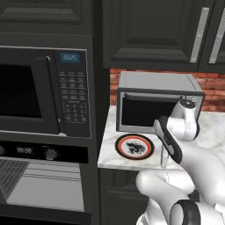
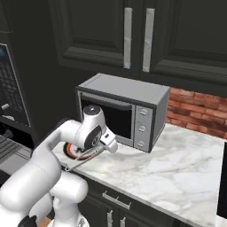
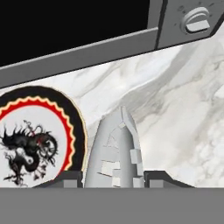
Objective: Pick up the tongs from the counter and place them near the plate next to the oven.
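Silver-grey tongs [image 3: 114, 153] are clamped in my gripper [image 3: 114, 177], which is shut on them, its dark fingertips [image 3: 70, 177] at either side. They hang just over the white marble counter [image 3: 175, 109], beside the right edge of the plate [image 3: 35, 140], a round plate with a black pattern and a red and black rim. From the left base the tongs [image 1: 162, 158] show as a thin line just right of the plate [image 1: 134, 146]. From the right base the tongs [image 2: 82, 162] slant below the hand, and the arm hides part of the plate [image 2: 71, 151]. The black oven [image 1: 44, 184] stands at the left.
A silver countertop toaster oven stands right behind the plate, its front close above the hand. A black built-in microwave with keypad [image 1: 44, 92] sits over the oven's knob panel. Dark upper cabinets [image 2: 133, 35] hang overhead. Open marble [image 2: 177, 168] stretches to the right.
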{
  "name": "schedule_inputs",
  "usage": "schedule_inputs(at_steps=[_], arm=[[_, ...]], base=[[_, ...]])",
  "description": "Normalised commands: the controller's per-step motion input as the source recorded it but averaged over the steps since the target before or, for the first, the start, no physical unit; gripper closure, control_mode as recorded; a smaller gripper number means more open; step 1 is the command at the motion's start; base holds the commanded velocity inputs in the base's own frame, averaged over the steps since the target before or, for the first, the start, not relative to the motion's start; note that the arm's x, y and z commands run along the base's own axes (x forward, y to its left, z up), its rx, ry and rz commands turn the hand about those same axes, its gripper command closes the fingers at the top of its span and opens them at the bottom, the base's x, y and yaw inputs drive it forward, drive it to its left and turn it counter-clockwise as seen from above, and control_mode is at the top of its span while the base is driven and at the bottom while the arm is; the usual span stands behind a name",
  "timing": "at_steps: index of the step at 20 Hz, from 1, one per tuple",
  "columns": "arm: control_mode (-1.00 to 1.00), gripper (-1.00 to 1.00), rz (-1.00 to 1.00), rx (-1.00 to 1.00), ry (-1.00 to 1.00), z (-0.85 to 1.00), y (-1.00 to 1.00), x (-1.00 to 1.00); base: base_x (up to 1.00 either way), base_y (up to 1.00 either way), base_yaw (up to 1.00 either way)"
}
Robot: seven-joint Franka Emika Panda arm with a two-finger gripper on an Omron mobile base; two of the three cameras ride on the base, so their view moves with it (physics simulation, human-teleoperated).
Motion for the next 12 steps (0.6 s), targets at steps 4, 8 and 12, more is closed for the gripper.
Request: schedule_inputs(at_steps=[4, 8, 12], arm=[[-1.0, 1.0, -0.02, 0.0, -0.01, -0.22, -0.41, 0.03], [-1.0, 1.0, -0.02, 0.0, 0.0, -0.17, -0.38, 0.26], [-1.0, 1.0, -0.08, 0.0, 0.0, -0.13, -0.24, 0.36]], base=[[0.0, 0.0, 0.0], [0.0, 0.0, 0.0], [0.0, 0.0, 0.0]])
